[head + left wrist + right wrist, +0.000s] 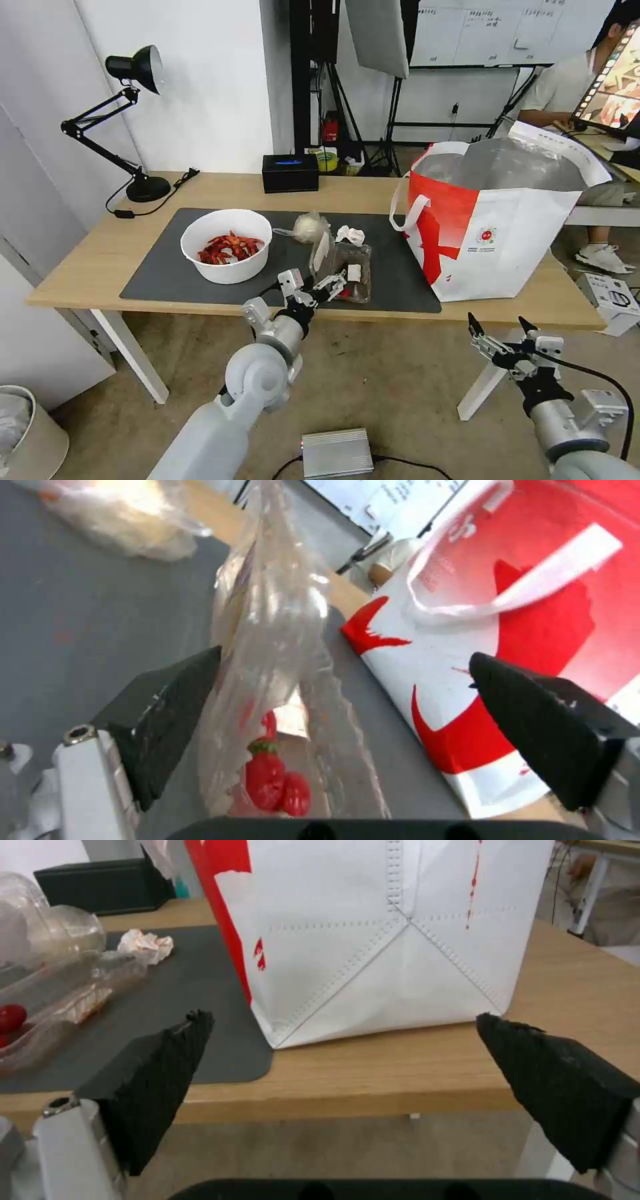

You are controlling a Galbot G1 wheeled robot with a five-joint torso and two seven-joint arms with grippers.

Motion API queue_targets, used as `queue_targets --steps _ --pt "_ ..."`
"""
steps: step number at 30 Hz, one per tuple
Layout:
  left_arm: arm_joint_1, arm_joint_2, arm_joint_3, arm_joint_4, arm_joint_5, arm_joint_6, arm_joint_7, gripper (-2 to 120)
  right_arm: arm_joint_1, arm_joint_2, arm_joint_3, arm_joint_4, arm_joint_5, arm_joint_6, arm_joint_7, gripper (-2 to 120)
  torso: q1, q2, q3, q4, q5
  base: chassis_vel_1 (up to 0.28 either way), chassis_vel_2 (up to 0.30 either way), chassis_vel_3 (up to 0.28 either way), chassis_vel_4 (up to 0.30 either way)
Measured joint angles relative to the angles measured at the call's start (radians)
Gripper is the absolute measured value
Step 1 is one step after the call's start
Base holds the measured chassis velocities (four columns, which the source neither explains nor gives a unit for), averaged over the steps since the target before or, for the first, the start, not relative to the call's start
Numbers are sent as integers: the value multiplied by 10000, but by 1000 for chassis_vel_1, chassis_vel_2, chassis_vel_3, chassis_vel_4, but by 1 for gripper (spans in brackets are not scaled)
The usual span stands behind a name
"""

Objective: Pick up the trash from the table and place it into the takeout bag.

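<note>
While the left gripper (312, 285) reaches over the table's (87, 260) near edge, the head view shows its jaws spread at the near end of the clear clamshell box (347, 268) on the dark mat (160, 273); the white bowl (227, 245), knotted bag (308, 227) and tissue (351, 235) lie close by, the takeout bag (493, 220) stands to the right, and the right gripper (501, 330) hangs open in front of the table edge with free floor around it. From the left wrist, the box's upright lid (273, 630) rises between wide-open fingers (167, 720), gripped by neither. From the right wrist, open fingers (153, 1075) frame the bag's base (393, 965) and table edge.
</note>
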Motion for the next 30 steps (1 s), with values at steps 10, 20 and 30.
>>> queue_targets --steps 10,20,30 --pt "-54 166 234 289 1022 -653 1751 100 1 115 62 -94 13 70 -7 100 0 0 0 0 0 0 0 0 0" --pt "-638 165 340 1545 4164 -1587 2197 95 112 231 -157 -192 458 90 -12 100 0 0 0 0 0 0 0 0 0" --pt "-1179 304 301 2302 6331 -1882 1955 63 466 207 -610 -65 2395 110 -182 100 0 0 0 1 -1 0 0 0 0"
